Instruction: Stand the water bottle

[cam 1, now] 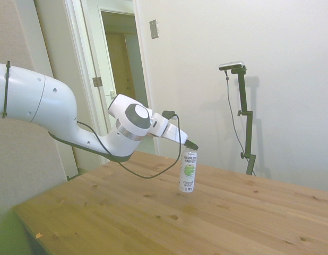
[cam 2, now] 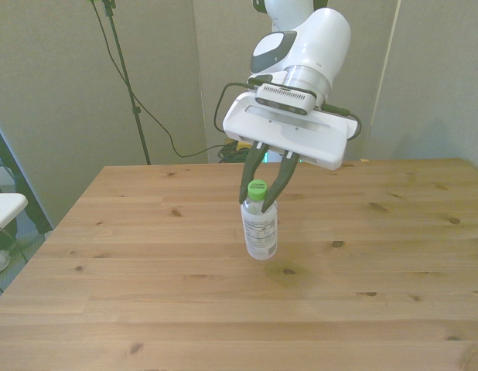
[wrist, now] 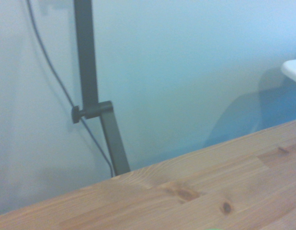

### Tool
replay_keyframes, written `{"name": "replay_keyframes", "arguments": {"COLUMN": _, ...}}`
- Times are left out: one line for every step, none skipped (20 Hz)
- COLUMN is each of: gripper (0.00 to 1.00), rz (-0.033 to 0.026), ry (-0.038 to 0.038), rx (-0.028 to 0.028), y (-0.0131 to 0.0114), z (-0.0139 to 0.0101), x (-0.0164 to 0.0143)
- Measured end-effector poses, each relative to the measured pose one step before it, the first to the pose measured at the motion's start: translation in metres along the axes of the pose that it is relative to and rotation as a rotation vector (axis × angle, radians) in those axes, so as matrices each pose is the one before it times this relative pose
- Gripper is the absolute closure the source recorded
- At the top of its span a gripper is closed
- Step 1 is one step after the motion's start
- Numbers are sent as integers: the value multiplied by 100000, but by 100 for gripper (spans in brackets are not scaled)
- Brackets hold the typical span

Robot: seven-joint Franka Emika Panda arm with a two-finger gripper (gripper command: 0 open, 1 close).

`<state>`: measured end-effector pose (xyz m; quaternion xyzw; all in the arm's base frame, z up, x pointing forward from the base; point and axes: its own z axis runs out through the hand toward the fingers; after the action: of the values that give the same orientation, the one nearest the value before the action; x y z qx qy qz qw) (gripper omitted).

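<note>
- The water bottle (cam 2: 261, 229) is held upright above the desk (cam 2: 146, 263), near its middle, green cap up and label facing the front camera.
- The hand (cam 2: 262, 188) sits at the bottle's neck, its fingers (cam 2: 249, 171) narrow on either side of the cap, holding it.
</note>
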<state>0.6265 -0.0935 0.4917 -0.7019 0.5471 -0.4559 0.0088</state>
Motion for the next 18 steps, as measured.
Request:
{"name": "replay_keyframes", "arguments": {"gripper": 100, "rz": 1695, "ry": 1624, "rx": 12, "y": 185, "z": 262, "x": 304}}
{"name": "replay_keyframes", "arguments": {"gripper": 100, "rz": 1663, "ry": 1259, "rx": 28, "y": 115, "z": 270, "x": 204}}
{"name": "replay_keyframes", "arguments": {"gripper": 100, "rz": 2007, "ry": 1258, "rx": 355, "y": -74, "z": 259, "x": 155}}
{"name": "replay_keyframes", "arguments": {"gripper": 100, "rz": 1761, "ry": 1156, "rx": 655, "y": -249, "z": 261, "x": 7}}
{"name": "replay_keyframes", "arguments": {"gripper": 100, "rz": 1511, "ry": 869, "rx": 749, "y": -359, "z": 287, "x": -158}}
{"name": "replay_keyframes", "arguments": {"gripper": 100, "rz": 1135, "ry": 577, "rx": 602, "y": -381, "z": 359, "x": -264}}
{"name": "replay_keyframes", "arguments": {"gripper": 100, "rz": 488, "ry": 626, "rx": 580, "y": -325, "z": 400, "x": -305}}
{"name": "replay_keyframes", "arguments": {"gripper": 100, "rz": 485, "ry": 728, "rx": 574, "y": -267, "z": 431, "x": -295}}
{"name": "replay_keyframes", "arguments": {"gripper": 100, "rz": 620, "ry": 731, "rx": 568, "y": -240, "z": 376, "x": -197}}
{"name": "replay_keyframes", "arguments": {"gripper": 100, "rz": 531, "ry": 913, "rx": 585, "y": -141, "z": 385, "x": -182}}
{"name": "replay_keyframes", "arguments": {"gripper": 100, "rz": 695, "ry": 983, "rx": 639, "y": -116, "z": 357, "x": -130}}
{"name": "replay_keyframes", "arguments": {"gripper": 100, "rz": 553, "ry": 1007, "rx": 699, "y": -61, "z": 326, "x": -153}}
{"name": "replay_keyframes", "arguments": {"gripper": 100, "rz": 351, "ry": 880, "rx": 639, "y": -56, "z": 332, "x": -176}}
{"name": "replay_keyframes", "arguments": {"gripper": 100, "rz": 341, "ry": 768, "rx": 660, "y": -15, "z": 290, "x": -252}}
{"name": "replay_keyframes", "arguments": {"gripper": 100, "rz": 171, "ry": 705, "rx": 712, "y": -62, "z": 272, "x": -287}}
{"name": "replay_keyframes", "arguments": {"gripper": 100, "rz": 150, "ry": 392, "rx": 457, "y": 23, "z": 245, "x": -376}}
{"name": "replay_keyframes", "arguments": {"gripper": 100, "rz": 131, "ry": 286, "rx": 365, "y": 74, "z": 267, "x": -425}}
{"name": "replay_keyframes", "arguments": {"gripper": 100, "rz": 149, "ry": 137, "rx": 197, "y": 114, "z": 265, "x": -444}}
